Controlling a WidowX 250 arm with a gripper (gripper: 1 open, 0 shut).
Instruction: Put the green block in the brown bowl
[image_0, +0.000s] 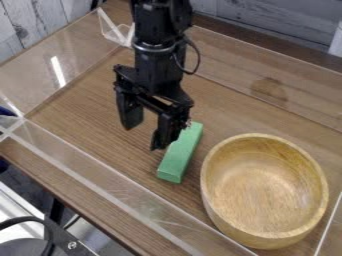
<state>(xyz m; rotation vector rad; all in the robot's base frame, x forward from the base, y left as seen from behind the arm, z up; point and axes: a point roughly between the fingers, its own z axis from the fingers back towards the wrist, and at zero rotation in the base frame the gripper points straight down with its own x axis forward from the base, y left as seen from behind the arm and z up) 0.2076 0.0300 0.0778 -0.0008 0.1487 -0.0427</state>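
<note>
The green block (182, 156) lies flat on the wooden table, its long side running from near left to far right, just left of the brown bowl (265, 190). The bowl sits at the near right with nothing in its hollow. My gripper (147, 125) hangs from the black arm, fingers pointing down and spread open, just to the left of the block's far end. One finger (170, 130) is close beside the block; the other finger (127, 112) is further left. Nothing is between them.
Clear acrylic walls (80, 175) fence the table along the near left and far sides. A small clear stand (120, 30) sits at the far left corner. A black cable (34, 235) lies below the near edge.
</note>
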